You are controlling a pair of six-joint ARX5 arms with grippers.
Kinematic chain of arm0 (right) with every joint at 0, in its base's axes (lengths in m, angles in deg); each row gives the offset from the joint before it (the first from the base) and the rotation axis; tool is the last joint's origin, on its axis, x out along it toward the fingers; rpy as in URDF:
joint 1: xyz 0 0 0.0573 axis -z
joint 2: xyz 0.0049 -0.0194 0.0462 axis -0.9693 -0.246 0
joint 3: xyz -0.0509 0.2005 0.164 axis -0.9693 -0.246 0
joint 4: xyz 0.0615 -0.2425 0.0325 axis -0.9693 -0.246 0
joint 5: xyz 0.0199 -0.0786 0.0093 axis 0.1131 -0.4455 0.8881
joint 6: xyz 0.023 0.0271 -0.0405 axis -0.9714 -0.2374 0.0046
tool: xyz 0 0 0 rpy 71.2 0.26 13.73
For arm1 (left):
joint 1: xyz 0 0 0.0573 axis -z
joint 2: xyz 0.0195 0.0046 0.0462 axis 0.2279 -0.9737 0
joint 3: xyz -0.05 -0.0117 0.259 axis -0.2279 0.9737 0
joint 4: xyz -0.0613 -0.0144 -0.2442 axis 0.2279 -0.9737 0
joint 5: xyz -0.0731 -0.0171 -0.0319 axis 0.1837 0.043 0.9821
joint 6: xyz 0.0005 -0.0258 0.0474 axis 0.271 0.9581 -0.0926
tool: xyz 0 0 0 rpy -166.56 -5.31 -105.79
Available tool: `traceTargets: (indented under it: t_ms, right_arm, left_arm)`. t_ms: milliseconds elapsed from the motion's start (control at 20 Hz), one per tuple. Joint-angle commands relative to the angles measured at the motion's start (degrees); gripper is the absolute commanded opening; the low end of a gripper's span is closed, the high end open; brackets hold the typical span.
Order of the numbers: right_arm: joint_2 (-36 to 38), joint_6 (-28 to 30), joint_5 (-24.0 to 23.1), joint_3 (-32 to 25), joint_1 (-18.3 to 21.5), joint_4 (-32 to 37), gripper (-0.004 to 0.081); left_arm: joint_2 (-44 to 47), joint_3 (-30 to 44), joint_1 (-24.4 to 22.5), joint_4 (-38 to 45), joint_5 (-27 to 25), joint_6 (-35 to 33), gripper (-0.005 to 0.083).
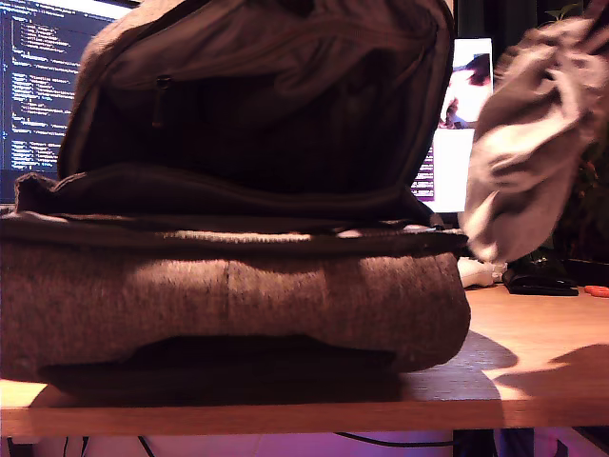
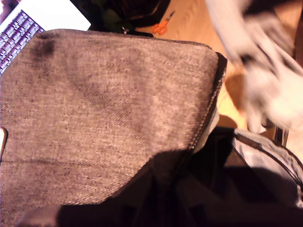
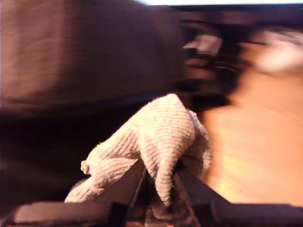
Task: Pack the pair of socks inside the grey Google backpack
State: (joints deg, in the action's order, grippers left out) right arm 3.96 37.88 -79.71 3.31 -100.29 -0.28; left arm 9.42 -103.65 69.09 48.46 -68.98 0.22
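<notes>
The grey Google backpack (image 1: 228,295) lies on the wooden table (image 1: 542,362), its flap (image 1: 257,95) raised so the dark lining and open compartment show. The first wrist view looks down on the woven flap (image 2: 104,109) and the dark opening beside it. My first gripper's fingers are lost in shadow there. The pair of socks (image 1: 533,143) hangs in the air at the exterior view's right, beside the backpack and blurred. My second gripper (image 3: 158,194) is shut on the socks (image 3: 156,137), close to the backpack (image 3: 71,61). From the first wrist, the socks (image 2: 270,71) are a pale blur.
Two lit monitors (image 1: 33,76) (image 1: 461,124) stand behind the backpack. Orange scissors (image 2: 162,24), a black object (image 1: 538,281) and a white thing (image 1: 476,271) lie on the table at the exterior view's right. The table's front edge runs just below the backpack.
</notes>
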Motion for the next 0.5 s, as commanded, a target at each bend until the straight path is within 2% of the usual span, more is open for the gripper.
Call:
traceTargets:
  t_ms: [0, 100, 250, 450]
  right_arm:
    - [-1.0, -2.1, 0.3, -0.5, -3.5, 4.0, -0.0013]
    - [-4.5, -6.3, 0.2, -0.5, -7.5, 9.5, -0.0013]
    - [-11.8, -8.0, 0.0, -0.5, -11.6, 16.6, -0.0013]
    - [-20.8, -13.4, -0.2, -0.5, -15.0, 28.8, -0.0013]
  left_arm:
    - [0.8, -3.6, 0.0, 2.4, 1.4, 0.2, -0.0024]
    - [0.8, -5.2, 0.0, 2.3, 2.2, 0.2, -0.0025]
    - [0.8, -8.1, 0.0, 2.3, 2.2, 0.2, -0.0024]
    - [0.8, -10.6, -0.1, 1.8, 2.1, 0.2, -0.0025]
